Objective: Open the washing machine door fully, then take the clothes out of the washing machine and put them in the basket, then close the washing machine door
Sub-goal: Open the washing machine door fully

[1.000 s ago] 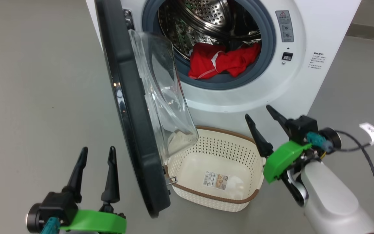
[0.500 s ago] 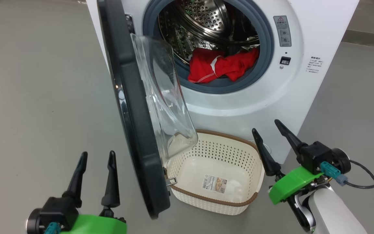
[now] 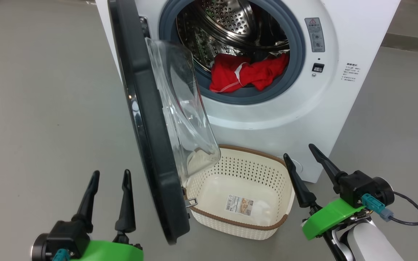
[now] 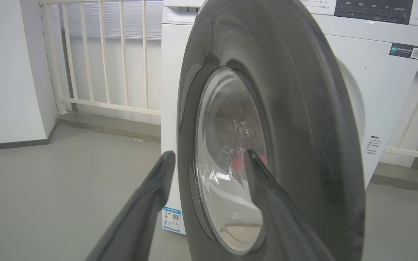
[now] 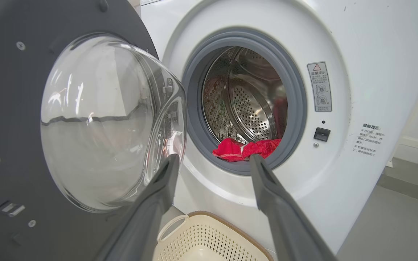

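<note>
The white washing machine (image 3: 267, 119) stands ahead with its door (image 3: 147, 137) swung partway out, edge-on to me, the glass bowl over the left end of the basket (image 3: 230, 166). Red clothes (image 3: 247, 72) lie at the drum's front lip. The cream basket sits on the floor below the opening, holding only a paper label. My left gripper (image 3: 111, 173) is open, left of the door, facing its outer side (image 4: 303, 127). My right gripper (image 3: 298, 151) is open by the basket's right end, pointing at the clothes (image 5: 230, 148) from well back.
Grey floor (image 3: 42, 108) lies on both sides of the machine. A white railing (image 4: 100, 54) and low kerb run behind it. A black cable (image 3: 412, 221) trails from my right wrist. The basket's white handle (image 5: 171, 226) shows under the door.
My right gripper has drawn back, away from the machine, staying open. The head view shifted slightly. The left gripper, door, clothes and basket are as before.
</note>
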